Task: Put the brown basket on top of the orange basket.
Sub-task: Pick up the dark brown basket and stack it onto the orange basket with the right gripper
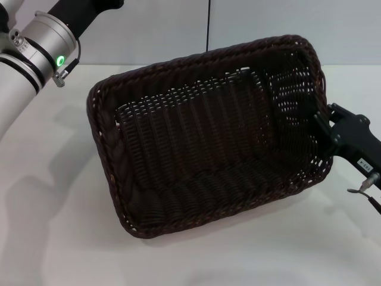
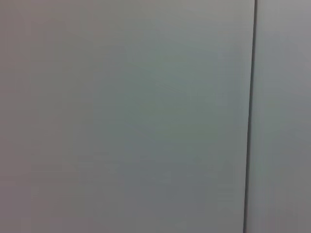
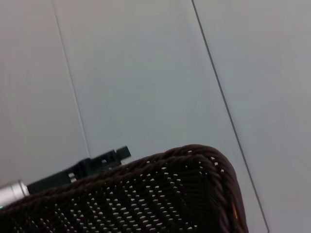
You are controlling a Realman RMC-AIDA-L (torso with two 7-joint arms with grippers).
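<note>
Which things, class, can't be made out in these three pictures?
- Orange basket: only an orange glint through the weave in the right wrist view; the brown basket fills the head view.
- Left gripper: outside the head view; left wrist view shows only wall.

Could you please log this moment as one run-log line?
phase: carry | rectangular dark brown woven basket: tilted, lifted | right gripper: at its right rim | left arm: raised at upper left | orange basket: out of view
</note>
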